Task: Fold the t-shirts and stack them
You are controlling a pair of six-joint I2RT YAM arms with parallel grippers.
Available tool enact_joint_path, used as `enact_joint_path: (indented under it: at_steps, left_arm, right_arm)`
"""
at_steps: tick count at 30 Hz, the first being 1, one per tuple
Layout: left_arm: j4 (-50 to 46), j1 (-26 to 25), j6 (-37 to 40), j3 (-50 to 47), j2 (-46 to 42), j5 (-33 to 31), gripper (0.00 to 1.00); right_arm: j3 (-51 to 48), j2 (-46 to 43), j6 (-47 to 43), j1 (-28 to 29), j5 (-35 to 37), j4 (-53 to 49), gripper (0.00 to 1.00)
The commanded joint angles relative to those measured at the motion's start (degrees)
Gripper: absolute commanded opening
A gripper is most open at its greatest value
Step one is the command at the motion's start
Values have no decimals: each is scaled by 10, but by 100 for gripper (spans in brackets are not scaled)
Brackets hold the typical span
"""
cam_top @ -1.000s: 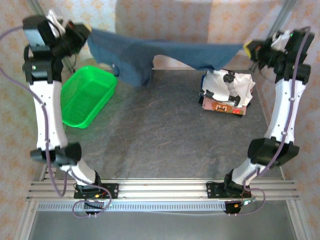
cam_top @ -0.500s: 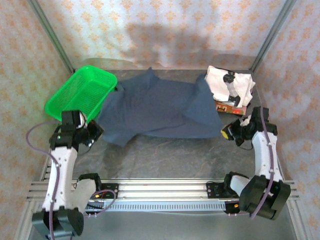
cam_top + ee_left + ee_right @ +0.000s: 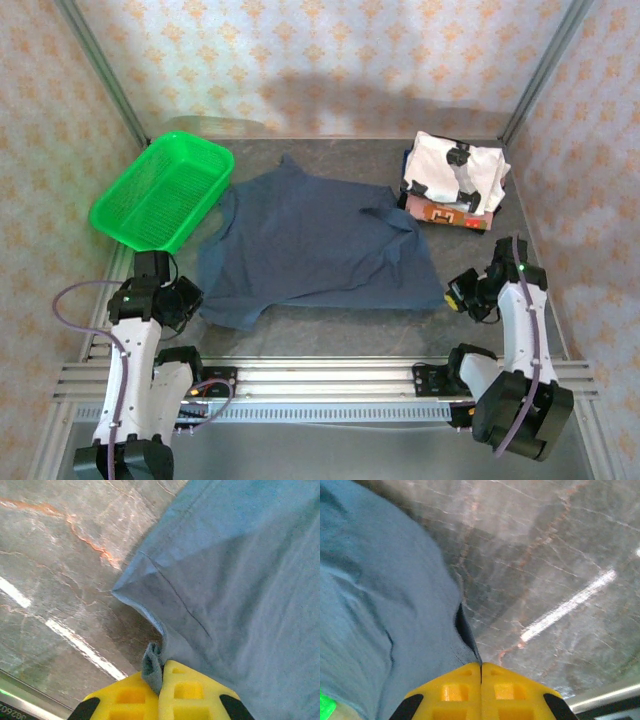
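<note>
The dark slate-blue t-shirt (image 3: 320, 245) lies spread nearly flat on the grey table, with a small fold near its right sleeve. My left gripper (image 3: 190, 300) is low at the shirt's near left corner, shut on a pinch of its hem (image 3: 152, 667). At the near right corner my right gripper (image 3: 455, 293) is shut on the shirt's edge (image 3: 467, 640). The blue cloth (image 3: 240, 570) stretches away from the left fingers, and blue cloth (image 3: 380, 605) runs off to the left of the right fingers. A folded white t-shirt with black patches (image 3: 460, 168) sits on a brown/orange printed one (image 3: 447, 214) at the back right.
A green mesh basket (image 3: 160, 190) rests tilted at the back left, touching the shirt's left sleeve. Patterned walls and metal posts close in the back and sides. The aluminium rail (image 3: 320, 380) with both arm bases runs along the near edge.
Both arms have come down and toward the near edge from high at the back. The blue shirt, which hung stretched between them in the air, now lies on the table.
</note>
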Motion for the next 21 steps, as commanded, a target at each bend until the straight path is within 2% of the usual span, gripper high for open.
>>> enact_joint_path:
  at_steps: [1, 9, 17, 21]
  left_arm:
    - [-24, 5, -25, -5, -12, -61, 0]
    - [-35, 4, -51, -4, -12, -103, 0]
    - [-25, 0, -40, -6, 22, -85, 0]
    - [-10, -24, -56, -15, 27, -87, 0]
  right_arm:
    - [-7, -20, 23, -3, 52, -20, 0]
    - [-11, -23, 40, -3, 81, -20, 0]
    - [-26, -16, 57, -2, 81, 0, 0]
    - [-31, -14, 60, 3, 78, 7, 0]
